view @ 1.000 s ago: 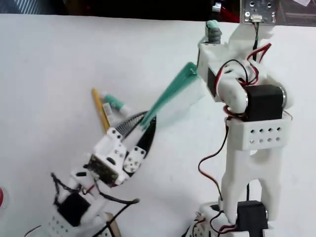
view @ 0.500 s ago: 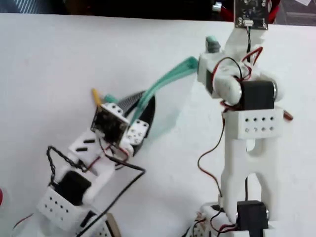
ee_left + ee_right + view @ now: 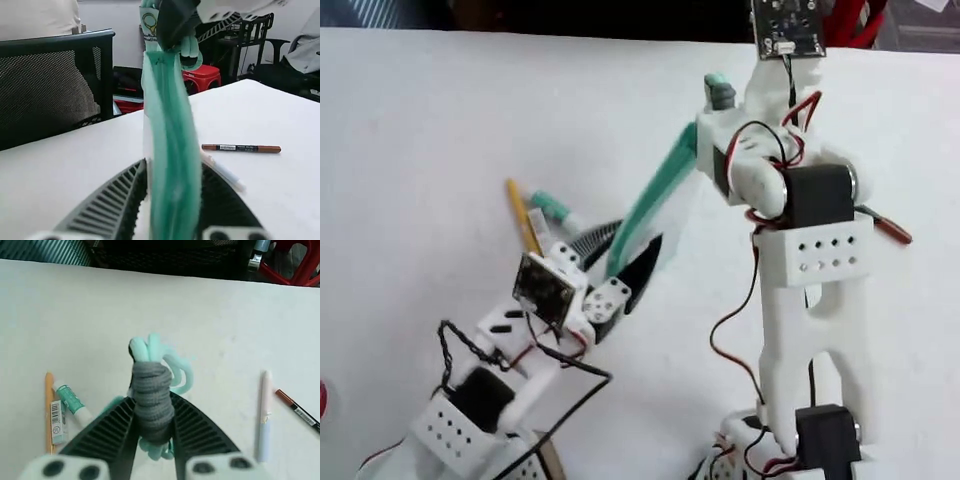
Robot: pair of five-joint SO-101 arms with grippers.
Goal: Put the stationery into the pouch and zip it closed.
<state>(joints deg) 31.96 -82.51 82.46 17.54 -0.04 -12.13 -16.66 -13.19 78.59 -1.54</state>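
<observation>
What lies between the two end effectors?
The green pouch, in the high view: left end effector is open around its lower end, right end effector holds the grey cord at its top.

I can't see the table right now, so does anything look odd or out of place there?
Yes. The pouch hangs tilted off the table, between the left gripper and right gripper, while the pencil, brown pen and white pen lie scattered outside it.
</observation>
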